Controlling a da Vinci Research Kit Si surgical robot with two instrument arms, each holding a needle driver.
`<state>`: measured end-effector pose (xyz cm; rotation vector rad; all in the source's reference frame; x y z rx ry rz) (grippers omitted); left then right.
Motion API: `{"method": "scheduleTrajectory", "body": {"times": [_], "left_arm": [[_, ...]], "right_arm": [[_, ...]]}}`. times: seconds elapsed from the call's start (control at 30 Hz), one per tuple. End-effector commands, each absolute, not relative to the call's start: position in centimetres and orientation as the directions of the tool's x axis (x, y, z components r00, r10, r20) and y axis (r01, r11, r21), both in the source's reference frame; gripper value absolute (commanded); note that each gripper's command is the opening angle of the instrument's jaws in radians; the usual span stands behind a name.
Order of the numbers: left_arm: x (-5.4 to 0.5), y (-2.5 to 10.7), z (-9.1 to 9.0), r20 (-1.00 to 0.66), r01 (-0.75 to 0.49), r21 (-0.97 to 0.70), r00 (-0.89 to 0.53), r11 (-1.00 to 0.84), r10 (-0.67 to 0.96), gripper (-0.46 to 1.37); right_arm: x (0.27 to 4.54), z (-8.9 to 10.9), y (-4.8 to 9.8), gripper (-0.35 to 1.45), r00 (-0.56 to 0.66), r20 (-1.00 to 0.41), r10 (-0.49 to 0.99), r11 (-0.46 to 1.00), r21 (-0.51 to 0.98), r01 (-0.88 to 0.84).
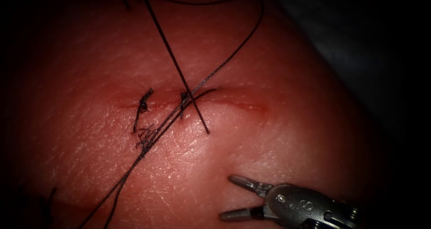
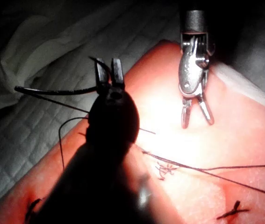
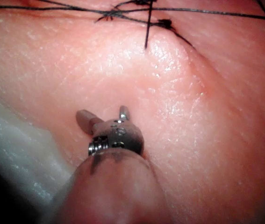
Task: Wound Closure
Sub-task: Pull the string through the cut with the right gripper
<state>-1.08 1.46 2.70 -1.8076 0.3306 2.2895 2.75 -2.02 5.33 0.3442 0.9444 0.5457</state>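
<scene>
though gaping, right tool [image 1: 233, 197] below cut [image 1: 233, 104]

We see the tissue [image 1: 269, 139] lit at the middle and sinking into dark edges in the endoscope view. In the left wrist view, glare whitens it beside the left tool [image 2: 109, 65], which is a black silhouette.

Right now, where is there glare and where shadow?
Endoscope view: light pools on the tissue around the cut, edges dark; the right tool is open, empty. Left wrist view: glare on tissue under the right tool; the left tool is a silhouette, its hold unreadable. Right wrist view: even light, sheen.
</scene>
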Motion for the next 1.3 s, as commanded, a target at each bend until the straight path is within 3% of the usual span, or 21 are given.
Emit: {"method": "scheduleTrajectory", "body": {"times": [0.03,0.67,1.3], "left_arm": [[-1.11,1.4,2.8,-0.974,-0.295,0.039,-0.225,-0.955,0.03,-0.35],[-1.11,0.6,3.9,-0.975,-0.319,-0.069,-0.18,-0.945,0.132,-0.35],[-1.08,0.3,4.3,-0.972,-0.33,-0.106,-0.163,-0.938,0.167,-0.35]], "right_arm": [[2.74,5.3,-2.0,0.89,0.469,-0.664,0.582,0.812,0.507,-0.29],[2.8,4.8,-1.5,0.9,0.459,-0.699,0.548,0.836,0.459,-0.299],[3.45,5.0,-1.2,0.91,0.487,-0.751,0.446,0.895,0.358,-0.268]]}}
